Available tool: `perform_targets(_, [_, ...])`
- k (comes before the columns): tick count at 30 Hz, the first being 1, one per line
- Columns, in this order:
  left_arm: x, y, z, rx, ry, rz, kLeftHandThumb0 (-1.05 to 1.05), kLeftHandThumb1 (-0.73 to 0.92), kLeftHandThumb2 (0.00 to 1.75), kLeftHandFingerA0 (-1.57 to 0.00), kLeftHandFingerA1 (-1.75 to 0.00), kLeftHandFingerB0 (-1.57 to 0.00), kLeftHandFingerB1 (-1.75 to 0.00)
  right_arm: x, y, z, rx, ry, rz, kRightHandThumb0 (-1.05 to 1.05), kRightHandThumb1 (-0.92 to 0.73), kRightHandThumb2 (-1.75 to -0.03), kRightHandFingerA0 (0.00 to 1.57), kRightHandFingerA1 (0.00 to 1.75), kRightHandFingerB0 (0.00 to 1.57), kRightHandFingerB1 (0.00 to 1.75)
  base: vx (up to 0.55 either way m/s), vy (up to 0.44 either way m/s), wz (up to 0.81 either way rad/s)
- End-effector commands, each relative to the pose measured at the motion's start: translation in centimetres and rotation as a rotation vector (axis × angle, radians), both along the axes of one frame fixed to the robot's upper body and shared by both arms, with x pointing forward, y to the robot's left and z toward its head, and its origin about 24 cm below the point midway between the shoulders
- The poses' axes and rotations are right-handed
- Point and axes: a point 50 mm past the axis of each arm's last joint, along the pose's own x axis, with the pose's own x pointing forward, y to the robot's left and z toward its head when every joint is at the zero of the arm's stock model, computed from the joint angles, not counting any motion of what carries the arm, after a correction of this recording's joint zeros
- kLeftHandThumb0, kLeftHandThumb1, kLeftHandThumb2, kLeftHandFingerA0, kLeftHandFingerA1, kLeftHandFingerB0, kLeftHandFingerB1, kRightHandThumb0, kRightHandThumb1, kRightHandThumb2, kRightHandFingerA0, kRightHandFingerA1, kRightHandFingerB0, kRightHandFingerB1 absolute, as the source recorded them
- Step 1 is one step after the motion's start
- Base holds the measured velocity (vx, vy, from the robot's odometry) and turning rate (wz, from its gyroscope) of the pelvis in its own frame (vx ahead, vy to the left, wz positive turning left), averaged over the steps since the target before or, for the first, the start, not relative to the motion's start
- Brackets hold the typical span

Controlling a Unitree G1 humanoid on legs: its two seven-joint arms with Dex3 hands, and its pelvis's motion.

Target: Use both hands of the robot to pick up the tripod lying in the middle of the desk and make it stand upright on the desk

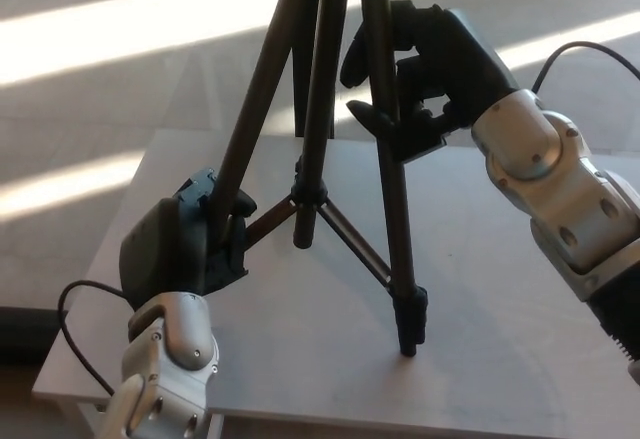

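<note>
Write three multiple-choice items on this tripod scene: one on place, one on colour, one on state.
1. Where does the right hand grip the tripod?
A. high on a leg
B. at a foot
C. on the centre column's bottom end

2. What colour is the desk?
A. red
B. light grey
C. green

3. How does the tripod stand?
A. flat on the desk
B. folded shut
C. upright, legs spread

Key: 1 A, its fingers wrap the right-hand leg near the top; 2 B, the bare top is pale grey; 3 C, one foot meets the desk while the left hand holds another leg.
</note>
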Motion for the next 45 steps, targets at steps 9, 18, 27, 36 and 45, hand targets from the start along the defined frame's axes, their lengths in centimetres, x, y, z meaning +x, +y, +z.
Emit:
perform_targets(9, [-3.8,0.8,-7.3,-0.145,0.331,0.042,-0.25,0.63,0.75,-0.84,-1.7,-0.73,-1.45,-0.2,-2.0,-5.2,-0.353,-0.028,-0.07,-0.32,-0.53,-1.15,1.21,1.38,0.89,1.17,0.0,0.0,0.0])
perform_targets(18, [-3.9,0.7,-7.6,-0.124,0.325,0.04,-0.3,0.66,0.68,-0.85,-1.64,-0.78,-1.11,-0.4,-1.3,-5.0,-0.394,-0.062,-0.041,-0.19,-0.51,-1.11,0.91,1.75,0.77,1.6,0.0,0.0,0.0])
perform_targets(27, [-3.2,2.0,-7.0,-0.138,0.492,-0.072,-1.03,0.61,0.91,0.0,-0.07,0.0,0.0,0.0,-3.3,-6.3,-0.469,0.233,-0.082,-0.99,-0.64,-0.97,0.0,0.13,0.0,0.0,0.0,0.0,0.0])
perform_targets(36, [-2.8,2.6,-6.1,-0.072,0.506,-0.083,-1.03,0.68,0.67,0.0,0.0,0.0,0.0,0.0,-3.9,-6.3,-0.495,0.394,-0.127,-1.05,-0.74,-0.67,0.0,0.0,0.0,0.0,0.0,0.0,0.0])
perform_targets(45, [-3.1,3.6,-5.6,-0.028,0.498,-0.09,-0.96,0.72,0.68,0.0,0.0,0.0,0.0,-1.1,-4.1,-7.0,-0.385,0.482,-0.101,-1.05,-0.72,-0.66,0.0,0.0,0.0,0.0,0.0,0.0,0.0])
